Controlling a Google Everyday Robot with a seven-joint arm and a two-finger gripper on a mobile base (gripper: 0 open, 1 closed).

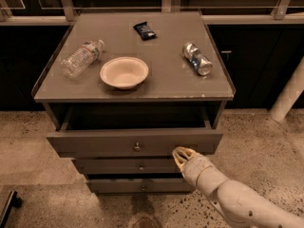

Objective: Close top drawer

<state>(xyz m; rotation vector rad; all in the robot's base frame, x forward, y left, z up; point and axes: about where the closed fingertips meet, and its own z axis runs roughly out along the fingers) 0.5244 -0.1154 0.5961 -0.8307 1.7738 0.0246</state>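
The top drawer [95, 143] is the widest grey-brown one, pulled partly out from under the cabinet top, with a small round metal knob [137, 147] at its centre. Its inside is dark and mostly hidden. My gripper [180, 154] comes in from the lower right on a white arm and sits against the lower right part of the drawer's front panel, right of the knob.
On the cabinet top [166, 75] lie a plastic bottle [82, 57], a white bowl [124, 72], a dark snack packet [144, 30] and a tipped can [197, 58]. Two narrower drawers [114, 166] sit below. A white post [289, 94] stands at right on the speckled floor.
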